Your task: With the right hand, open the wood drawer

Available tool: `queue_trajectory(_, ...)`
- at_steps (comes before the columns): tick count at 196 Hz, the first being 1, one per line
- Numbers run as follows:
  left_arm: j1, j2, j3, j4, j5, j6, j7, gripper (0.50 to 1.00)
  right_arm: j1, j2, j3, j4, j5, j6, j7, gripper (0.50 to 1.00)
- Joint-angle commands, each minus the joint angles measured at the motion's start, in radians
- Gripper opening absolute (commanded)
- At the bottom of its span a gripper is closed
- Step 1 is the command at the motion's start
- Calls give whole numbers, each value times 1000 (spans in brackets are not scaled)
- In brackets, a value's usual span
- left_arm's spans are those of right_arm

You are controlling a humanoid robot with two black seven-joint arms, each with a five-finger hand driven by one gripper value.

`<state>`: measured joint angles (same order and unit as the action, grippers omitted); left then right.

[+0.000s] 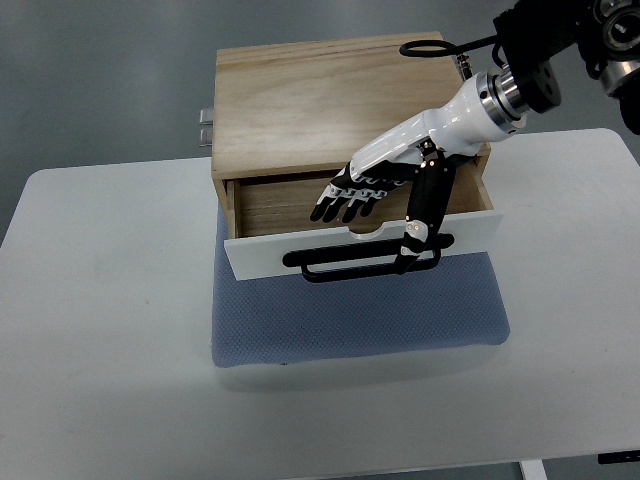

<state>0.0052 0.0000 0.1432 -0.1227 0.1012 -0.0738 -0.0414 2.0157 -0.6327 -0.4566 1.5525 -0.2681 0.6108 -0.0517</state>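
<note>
Top view is showing the right hand (375,195) reaching in from the upper right, four fingers (345,203) lying extended and relaxed over the open cavity, thumb (420,228) hanging down behind the black handle (365,262), apparently hooking it for pulling; not a closed grasp. Wood drawer (360,240) is sitting partly pulled out of the wooden box (330,85), white front forward. Box is resting on a blue mat (350,320) on the white surface (100,330), probably keeping it from sliding under pull. Left hand isn't showing.
</note>
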Motion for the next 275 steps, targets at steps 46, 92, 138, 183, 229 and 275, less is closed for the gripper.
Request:
queue_trajectory(46, 1, 0, -1, 0, 0, 0, 0, 1000, -60, -59, 136, -81, 153, -34, 3, 936)
queue_trajectory(92, 1, 0, -1, 0, 0, 0, 0, 1000, -201, -111, 346, -141, 228, -247, 4, 936)
queue_trajectory(138, 1, 0, -1, 0, 0, 0, 0, 1000, -292, -116, 500, -266, 274, -411, 62, 936)
queue_trajectory(183, -1, 0, -1, 0, 0, 0, 0, 1000, -422, -153, 661, -344, 273, -474, 64, 936)
queue_trajectory(229, -1, 0, -1, 0, 0, 0, 0, 1000, -607, -171, 851, -446, 268, -511, 96, 936)
queue_trajectory(275, -1, 0, 1, 0, 0, 0, 0, 1000, -793, -81, 1030, -580, 251, -553, 138, 936)
